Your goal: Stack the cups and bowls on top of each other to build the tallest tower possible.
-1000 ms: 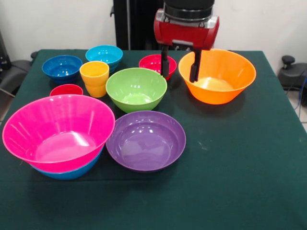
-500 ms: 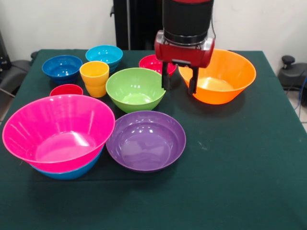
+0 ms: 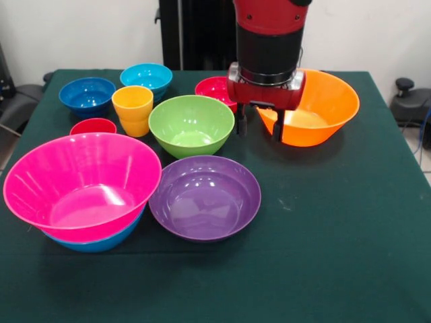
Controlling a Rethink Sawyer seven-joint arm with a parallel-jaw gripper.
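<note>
My gripper is open and empty, low over the table between the green bowl and the near left side of the orange bowl. The purple bowl sits in front of it. The large pink bowl is nested in a medium blue bowl at the front left. The yellow-orange cup and the red cup stand left of the green bowl. A small red bowl, a dark blue bowl and a light blue bowl sit at the back.
The table has a dark green cloth. The robot's black pedestal stands behind the table. Dark gear shows off the table's right edge.
My gripper has come down and toward the camera, from over the orange bowl's left rim to just in front of it. It stays open. The bowls and cups have not moved.
</note>
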